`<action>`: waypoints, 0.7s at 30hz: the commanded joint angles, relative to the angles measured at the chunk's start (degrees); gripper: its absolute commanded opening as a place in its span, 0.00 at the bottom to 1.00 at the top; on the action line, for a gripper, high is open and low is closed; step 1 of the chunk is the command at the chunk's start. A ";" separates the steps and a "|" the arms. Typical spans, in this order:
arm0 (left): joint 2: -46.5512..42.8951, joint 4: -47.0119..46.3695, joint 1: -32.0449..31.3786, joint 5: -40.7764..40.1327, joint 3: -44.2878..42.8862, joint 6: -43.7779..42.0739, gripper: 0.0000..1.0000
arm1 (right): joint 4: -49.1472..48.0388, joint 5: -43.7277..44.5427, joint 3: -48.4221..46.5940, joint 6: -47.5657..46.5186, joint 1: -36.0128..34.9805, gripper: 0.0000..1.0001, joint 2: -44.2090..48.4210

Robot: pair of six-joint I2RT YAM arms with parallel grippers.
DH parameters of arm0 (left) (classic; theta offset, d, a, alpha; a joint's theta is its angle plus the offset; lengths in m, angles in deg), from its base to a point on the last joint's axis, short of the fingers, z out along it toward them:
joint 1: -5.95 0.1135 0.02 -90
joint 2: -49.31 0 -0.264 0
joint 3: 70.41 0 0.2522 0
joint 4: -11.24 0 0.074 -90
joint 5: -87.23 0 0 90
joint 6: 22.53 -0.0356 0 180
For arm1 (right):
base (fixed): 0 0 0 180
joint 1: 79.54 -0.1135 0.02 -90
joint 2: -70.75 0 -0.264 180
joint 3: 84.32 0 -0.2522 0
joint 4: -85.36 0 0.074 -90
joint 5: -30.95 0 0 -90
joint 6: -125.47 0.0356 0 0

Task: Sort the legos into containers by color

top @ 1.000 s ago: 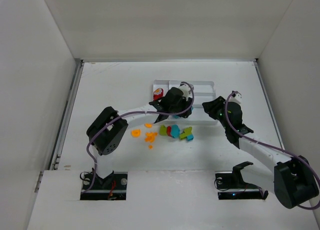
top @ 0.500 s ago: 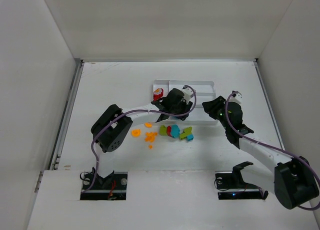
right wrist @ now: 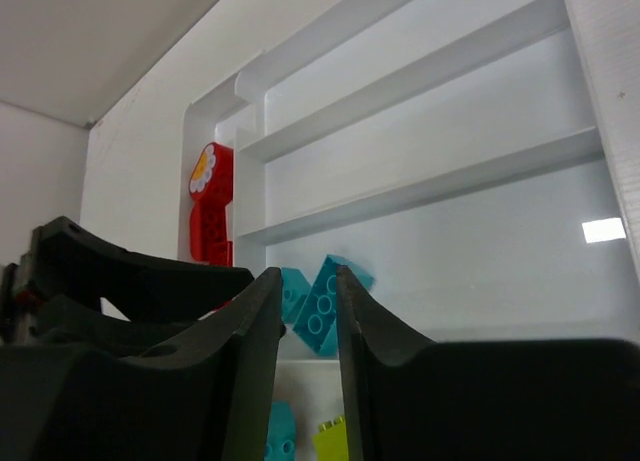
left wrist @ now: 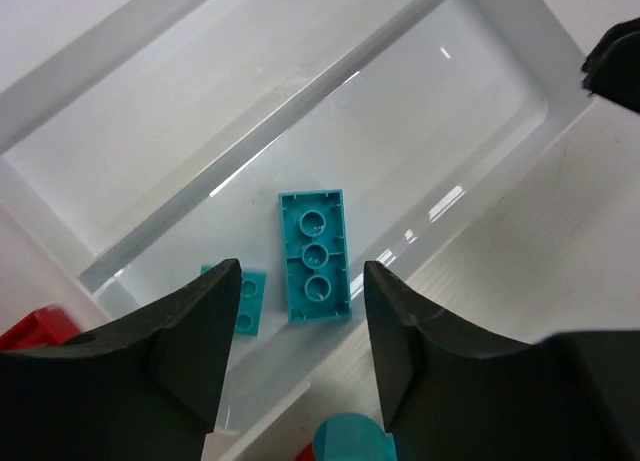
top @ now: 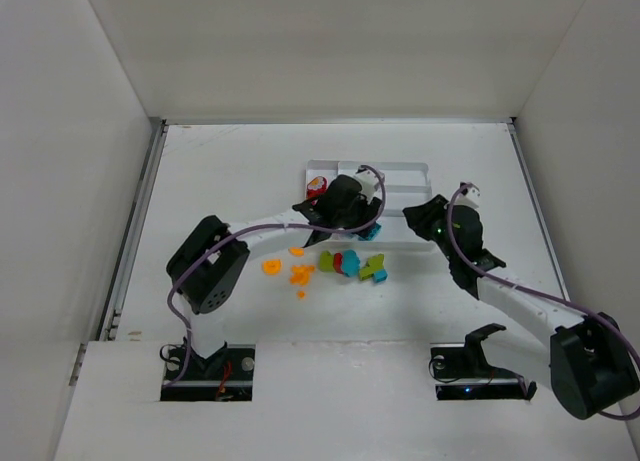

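The white tray (top: 400,167) lies at the table's middle back. Its tall left section holds a red lego (top: 316,189), which the right wrist view (right wrist: 212,206) also shows. Two teal legos, a long one (left wrist: 315,256) and a small one (left wrist: 245,299), lie in the nearest long section. My left gripper (top: 352,219) hovers over them, open and empty (left wrist: 302,276). My right gripper (top: 425,216) is at the tray's right end, jaws a narrow gap apart with nothing between (right wrist: 306,281). The long teal lego (right wrist: 318,311) shows through that gap.
Loose legos lie on the table in front of the tray: orange ones (top: 298,274), a green one (top: 327,261), a red one (top: 338,259), a teal one (top: 351,265), and a green and teal pair (top: 376,270). White walls enclose the table.
My left gripper has shifted slightly left over the tray and its arm's elbow has swung. The right arm has hardly moved.
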 commanded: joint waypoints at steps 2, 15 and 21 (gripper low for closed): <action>-10.13 -2.80 1.34 -2.73 4.90 6.00 0.42 | -0.19 0.16 0.88 -1.88 -4.02 0.27 2.16; -36.24 -7.29 0.82 -1.59 25.91 20.34 0.20 | 33.72 15.54 -3.41 -4.95 -27.23 0.65 12.55; -43.89 -7.46 1.08 -0.54 31.89 24.55 0.25 | 36.83 14.75 -7.99 -8.73 -30.93 0.73 1.84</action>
